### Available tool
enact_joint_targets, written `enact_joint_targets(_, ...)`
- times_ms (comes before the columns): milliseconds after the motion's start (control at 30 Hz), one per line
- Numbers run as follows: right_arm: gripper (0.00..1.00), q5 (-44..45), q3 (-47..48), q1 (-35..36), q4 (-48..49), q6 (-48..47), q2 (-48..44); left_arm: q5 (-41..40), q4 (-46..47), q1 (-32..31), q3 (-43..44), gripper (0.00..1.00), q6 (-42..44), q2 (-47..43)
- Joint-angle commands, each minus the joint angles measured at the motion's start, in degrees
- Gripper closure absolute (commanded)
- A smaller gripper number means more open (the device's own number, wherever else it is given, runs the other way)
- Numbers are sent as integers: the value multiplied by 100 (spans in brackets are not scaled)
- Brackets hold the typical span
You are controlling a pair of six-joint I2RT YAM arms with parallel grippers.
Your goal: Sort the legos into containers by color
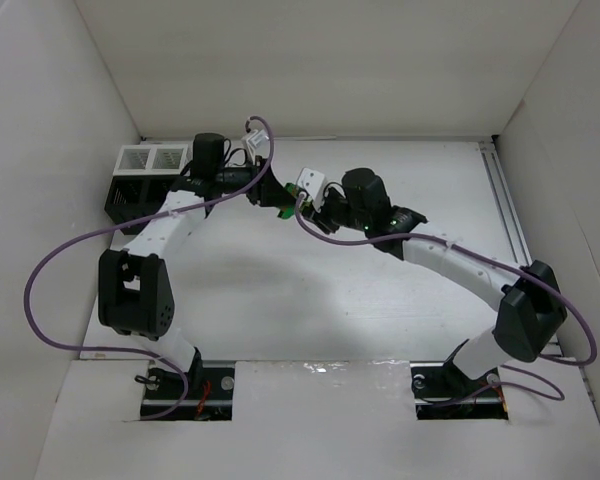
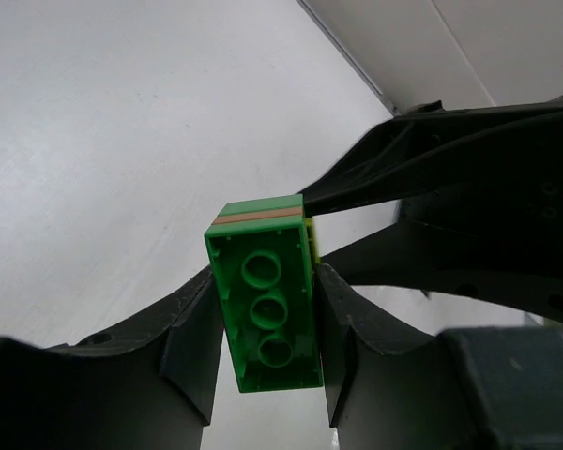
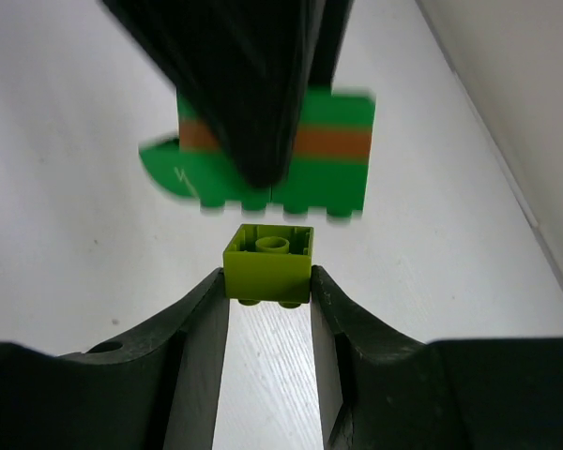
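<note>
No writing, label, brand, number or sign can be read in any of the views. The only mark of that kind is a faint, pale scratch-like one on the left part of the green and orange stack of legos [image 3: 333, 178] in the right wrist view. It is too blurred to make out as a letter or figure.

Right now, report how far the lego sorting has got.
Done: nothing provable; what is inside the rack cannot be made out. In hand: left gripper clamps a green-and-orange stack, right gripper a yellow-green brick, a gap between them. Left: split the stack, bin everything by colour.
</note>
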Motion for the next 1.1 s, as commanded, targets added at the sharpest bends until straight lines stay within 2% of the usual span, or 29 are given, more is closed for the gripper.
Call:
enact_joint_targets(0, 100, 57, -249, -220, -177, -18, -360, -224, 346, 371, 243, 87, 87, -255)
enact_joint_targets(267, 100, 57, -522, -396, -370, -18, -466, -408, -110, 574, 110, 92, 455, -545)
enact_joint_targets(333, 100, 57, -522, -510, -371, 61, -466, -898, -680, 574, 58, 93, 797, -677)
enact_joint_targets(400, 100, 57, -312, -597, -371, 219, -466, -1294, -1076, 627, -56, 93, 1392, -808)
enact_joint_targets(433, 100, -30, -206, -659, -371, 298, -466, -1844, -1234, 627, -118, 93, 1483, -878)
enact_joint_targets(533, 100, -312, 338, -879, -432, 807, -195, -2558, -1288, 627, -408, 93, 1668, -1072)
enact_joint_targets(633, 100, -794, 1119, -1133, -432, 1475, 87, -2964, -1577, 627, -636, 93, 1965, -1073)
enact_joint_targets(767, 100, -1383, 1552, -1301, -432, 2178, 403, -3151, -1815, 627, -830, 93, 2309, -1003)
enact_joint_targets(967, 100, -2421, 1798, -1767, -353, 2977, 675, -3028, -1579, 627, -1129, 83, 2301, -757)
enact_joint_targets(1067, 100, -2658, 1798, -1899, -300, 3225, 738, -3097, -1412, 574, -1251, 74, 2240, -634)
